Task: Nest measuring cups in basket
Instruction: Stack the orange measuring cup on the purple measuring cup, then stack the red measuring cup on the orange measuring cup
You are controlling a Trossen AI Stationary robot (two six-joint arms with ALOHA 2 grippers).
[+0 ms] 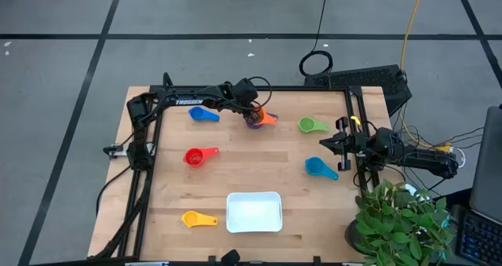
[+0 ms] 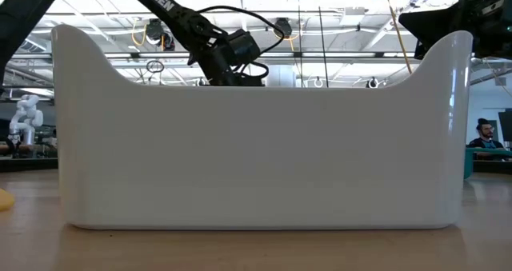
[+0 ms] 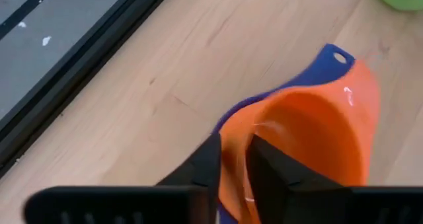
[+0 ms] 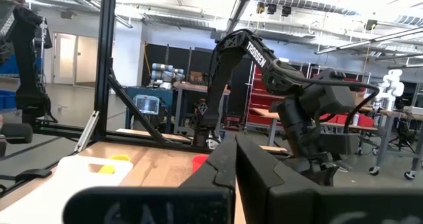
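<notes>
My left gripper reaches along the table's far side and is slightly open at the orange cup. That cup sits nested in the dark blue cup, whose handle pokes out behind it. On the wood lie a blue cup, a red cup, a yellow cup, a green cup and a light blue cup. The white basket stands near the near edge. My right gripper waits shut at the right side, between the green and light blue cups. My left gripper stands slightly open around the orange cup's wall at its rim, with one finger inside the bowl and the other finger outside. The nested pair is tilted, its mouth turned toward the wrist. Whether it is off the table does not show.
Black frame rails run along the table's left, far and right sides. A potted plant stands at the near right corner. In the low view the basket wall blocks most of the table. Bare wood lies around the table's middle.
</notes>
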